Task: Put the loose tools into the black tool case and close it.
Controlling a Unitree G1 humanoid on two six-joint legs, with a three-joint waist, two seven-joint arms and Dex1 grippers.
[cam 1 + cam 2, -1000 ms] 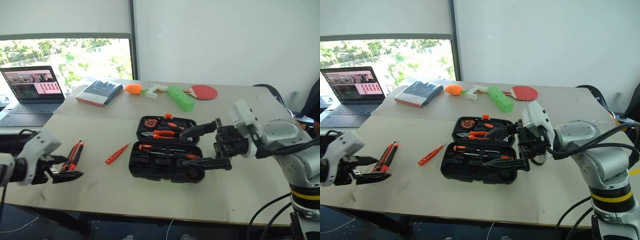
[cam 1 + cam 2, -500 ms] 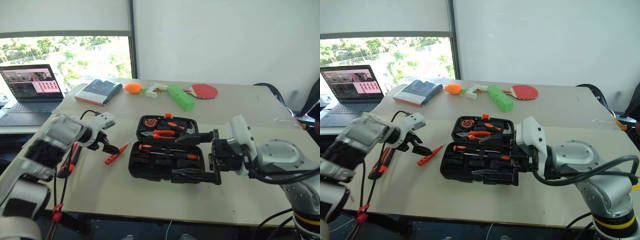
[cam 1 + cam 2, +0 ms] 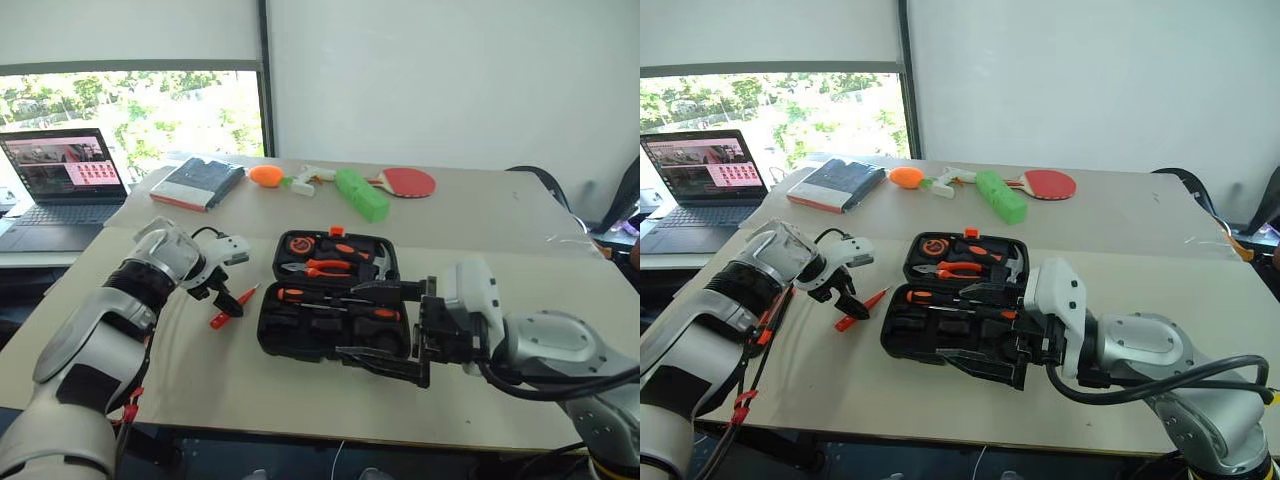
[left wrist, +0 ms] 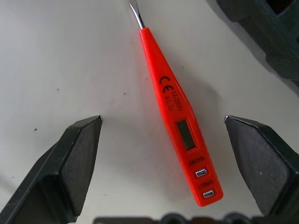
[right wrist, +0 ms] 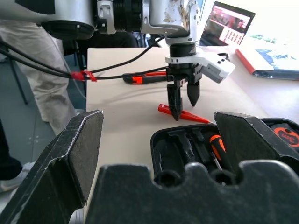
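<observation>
Tools not yet stowed are two on the table (image 3: 300, 390): the small all-orange screwdriver (image 4: 177, 116) and, further toward the table's left edge, a black-and-orange tool (image 3: 770, 308) lying partly behind the left forearm. Nearest the camera, the right gripper (image 3: 385, 325) hovers over the near half of the black tool case (image 3: 330, 300), its two fingers spread wide apart and holding nothing. The case lies open and flat at mid-table, with pliers and screwdrivers already seated in its slots.

Just left of the case, the left gripper (image 3: 845, 290) is pointed steeply down over the orange screwdriver, its fingers apart and empty, with the handle lying on the table between the pads (image 4: 77, 158). For a good pick, the fingers should be lowered until the pads flank the thick part of the handle, kept square across it, and closed only once they are near the table, so that the slim tool is not pushed sideways or tipped out. The case's edge lies close by and should be kept clear of the outer finger.

Beyond the case are seen a green cylinder (image 3: 362, 195), a red paddle (image 3: 408, 183), a dark book (image 3: 200, 184) and a laptop (image 3: 62, 180).

Compared with a second earlier, the left arm has been swung in from the table's left edge to the screwdriver, and the right gripper has been drawn slightly nearer and lower.
</observation>
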